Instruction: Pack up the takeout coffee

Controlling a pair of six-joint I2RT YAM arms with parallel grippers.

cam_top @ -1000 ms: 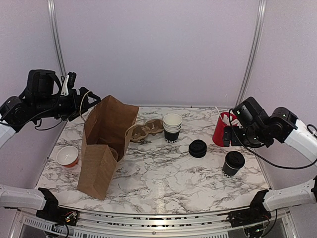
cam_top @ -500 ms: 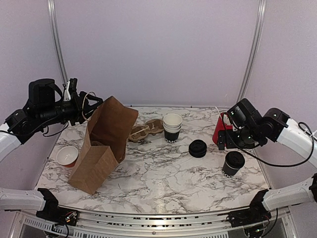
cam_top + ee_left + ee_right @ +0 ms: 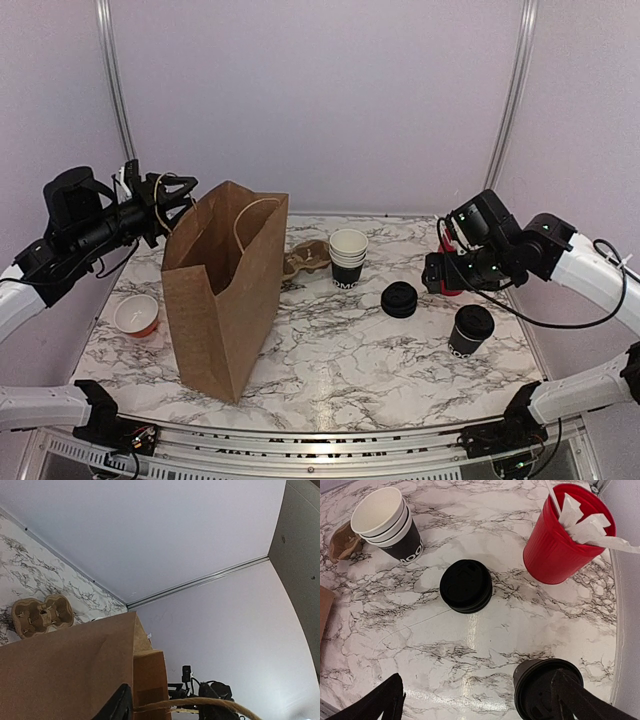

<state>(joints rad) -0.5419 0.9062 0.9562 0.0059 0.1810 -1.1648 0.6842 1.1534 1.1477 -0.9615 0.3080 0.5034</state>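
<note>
Brown paper bag [image 3: 225, 290]: raised from a lean to upright on the counter [image 3: 330, 350], twine handle [image 3: 200, 702] looped over the left tool [image 3: 172, 193]; lidded coffee cup [image 3: 470, 330] left unpacked beneath the wide-open right tool [image 3: 477, 677].

Holds left arm [image 3: 70, 215] raised at left side, forearm near level, wrist high. Points left gripper [image 3: 172, 195] rightward toward centre; jaws part-way closed, grip unclear. Shows two dark fingers [image 3: 120, 706] at bottom edge of left wrist view. Bends right arm [image 3: 560, 250] in from right side, elbow up, wrist angled down and left. Hangs right gripper [image 3: 438, 275] low, tilted downward, jaws spread wide, nothing between them.
</note>
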